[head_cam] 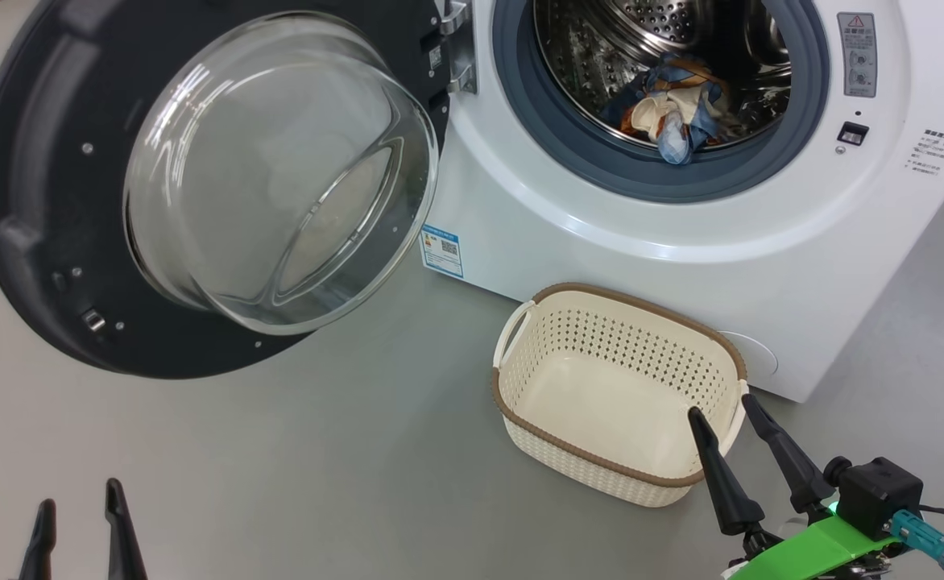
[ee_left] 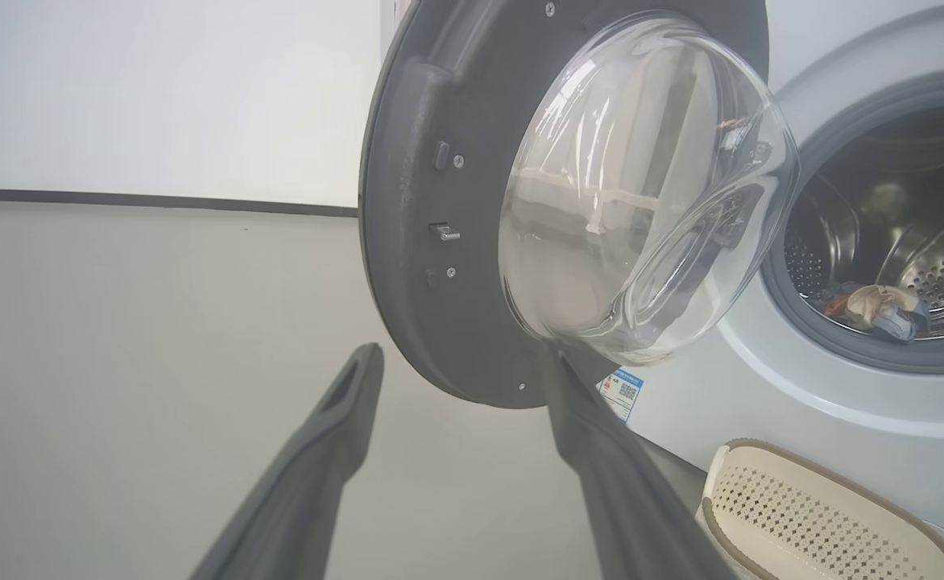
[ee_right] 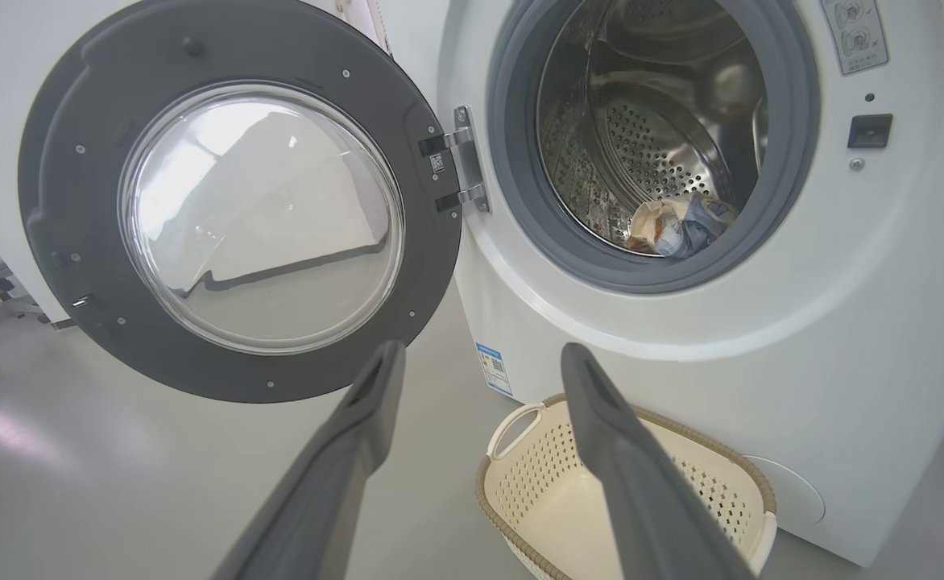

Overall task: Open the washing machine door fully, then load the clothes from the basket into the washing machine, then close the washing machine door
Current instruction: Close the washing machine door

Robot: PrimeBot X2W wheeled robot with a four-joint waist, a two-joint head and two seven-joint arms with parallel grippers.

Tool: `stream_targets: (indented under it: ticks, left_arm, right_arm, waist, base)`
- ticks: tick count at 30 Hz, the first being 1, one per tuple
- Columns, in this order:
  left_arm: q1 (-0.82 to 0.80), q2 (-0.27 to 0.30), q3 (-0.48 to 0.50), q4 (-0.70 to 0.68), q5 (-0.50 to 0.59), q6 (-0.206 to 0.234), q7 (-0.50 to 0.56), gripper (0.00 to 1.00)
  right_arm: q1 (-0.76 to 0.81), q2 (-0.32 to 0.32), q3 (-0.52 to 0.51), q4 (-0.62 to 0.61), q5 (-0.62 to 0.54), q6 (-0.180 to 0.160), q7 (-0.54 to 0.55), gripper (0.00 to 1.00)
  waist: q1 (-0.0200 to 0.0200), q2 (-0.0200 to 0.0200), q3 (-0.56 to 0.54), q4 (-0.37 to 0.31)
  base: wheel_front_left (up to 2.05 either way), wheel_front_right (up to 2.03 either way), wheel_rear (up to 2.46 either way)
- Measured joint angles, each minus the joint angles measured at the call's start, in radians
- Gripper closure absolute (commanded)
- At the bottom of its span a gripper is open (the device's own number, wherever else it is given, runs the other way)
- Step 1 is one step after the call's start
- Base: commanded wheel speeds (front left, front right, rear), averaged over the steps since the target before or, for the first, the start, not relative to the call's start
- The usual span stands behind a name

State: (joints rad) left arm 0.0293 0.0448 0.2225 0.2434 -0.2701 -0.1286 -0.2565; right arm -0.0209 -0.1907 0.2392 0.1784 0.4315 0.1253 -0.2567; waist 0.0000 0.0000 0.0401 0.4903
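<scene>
1. My left pincer (head_cam: 79,494): fingers spread, gripping nothing, high over the floor (head_cam: 319,451).
2. My right pincer (head_cam: 722,405): fingers parted, empty-handed, tips above the basket's near right rim.
3. The basket (head_cam: 585,471): just ahead of my right pincer, on the floor, empty.
4. The washing machine door (head_cam: 29,161): ahead of my left pincer, swung wide open.
5. The washing machine (head_cam: 681,234): just beyond the basket.
6. The clothes (head_cam: 669,113): farthest ahead of my right pincer, bundled low inside the drum (head_cam: 601,48).
</scene>
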Motion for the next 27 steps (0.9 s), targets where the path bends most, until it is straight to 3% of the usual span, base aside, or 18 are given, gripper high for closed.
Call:
stream_targets:
  ticks: [11, 12, 13, 16, 21, 27]
  left_arm:
    - [-0.009, -0.004, 0.039, -0.050, 0.000, 0.000, 0.000, 0.00]
    - [-0.013, -0.002, 0.047, -0.056, -0.001, 0.000, 0.000, 0.14]
    - [-0.019, 0.003, 0.053, -0.060, -0.002, 0.000, 0.000, 0.51]
    - [-0.056, 0.036, 0.073, -0.077, -0.012, 0.000, 0.000, 1.00]
    - [-0.168, 0.130, 0.108, -0.090, -0.145, 0.000, 0.000, 1.00]
    - [-0.337, 0.308, 0.106, 0.010, -0.455, 0.000, 0.009, 1.00]
  right_arm:
    - [0.000, 0.000, 0.003, 0.000, 0.001, 0.000, 0.000, 0.00]
    - [0.000, 0.000, 0.002, 0.000, 0.001, 0.000, 0.000, 0.00]
    - [0.000, -0.001, 0.001, 0.000, 0.001, 0.000, 0.000, 0.00]
    - [-0.001, 0.000, -0.001, 0.000, 0.001, 0.000, 0.000, 0.00]
    - [-0.012, 0.001, -0.009, 0.000, 0.001, 0.000, 0.000, 0.00]
    - [-0.012, 0.001, -0.017, -0.001, 0.001, 0.000, 0.000, 0.00]
  waist:
    - [0.0000, 0.0000, 0.015, -0.011]
    - [0.0000, 0.0000, 0.017, -0.011]
    - [0.0000, 0.0000, 0.020, -0.012]
    - [0.0000, 0.0000, 0.027, -0.017]
    - [0.0000, 0.0000, 0.036, -0.027]
    - [0.0000, 0.0000, 0.050, -0.038]
  base:
    - [0.00, 0.00, 0.00]
    - [0.00, 0.00, 0.00]
    - [0.00, 0.00, 0.00]
    - [0.00, 0.00, 0.00]
    - [0.00, 0.00, 0.00]
    - [0.00, 0.00, 0.00]
